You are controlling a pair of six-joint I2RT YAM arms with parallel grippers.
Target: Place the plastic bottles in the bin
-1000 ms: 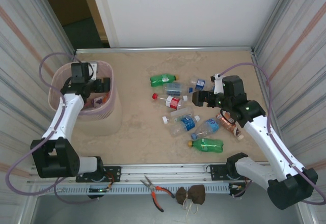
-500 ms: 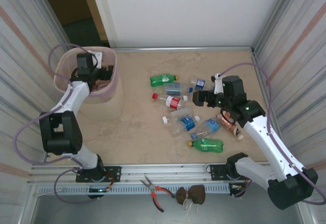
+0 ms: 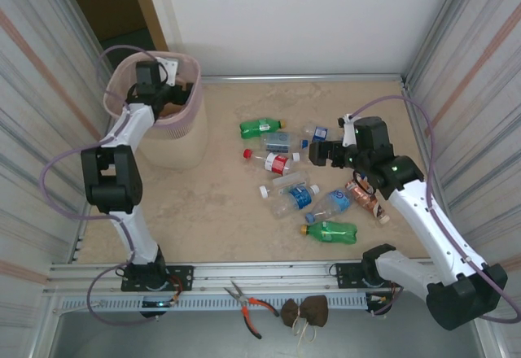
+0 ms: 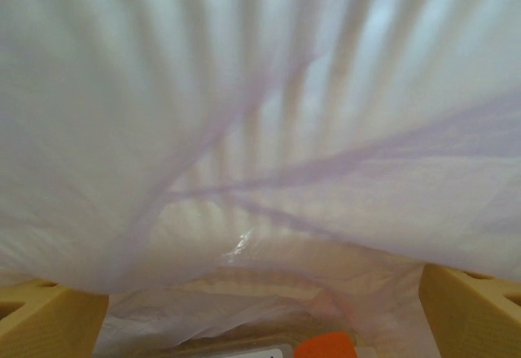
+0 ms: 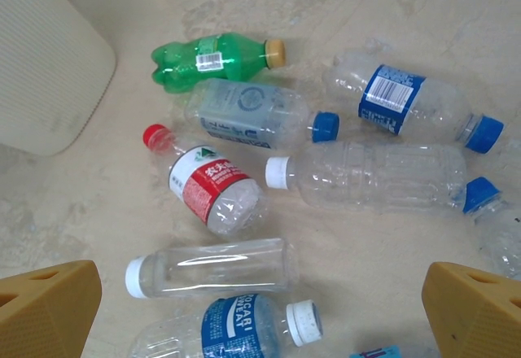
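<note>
The pink translucent bin stands at the far left of the table. My left gripper reaches down inside its rim. In the left wrist view the left gripper has its yellow fingers wide apart and open, facing the bin's wall, with an orange cap below. Several plastic bottles lie mid-table: a green one, a red-labelled one and a blue-labelled one. My right gripper hovers open over them. In the right wrist view the right gripper spans a clear white-capped bottle.
Another green bottle and an orange-brown one lie nearer the right arm. Pliers and two brown lumps rest on the near ledge. Corrugated walls close in both sides. The bin's ribbed side borders the bottles on the left.
The bin and the left gripper inside it have shifted together toward the far wall, the left arm stretching out. The right arm has barely moved.
</note>
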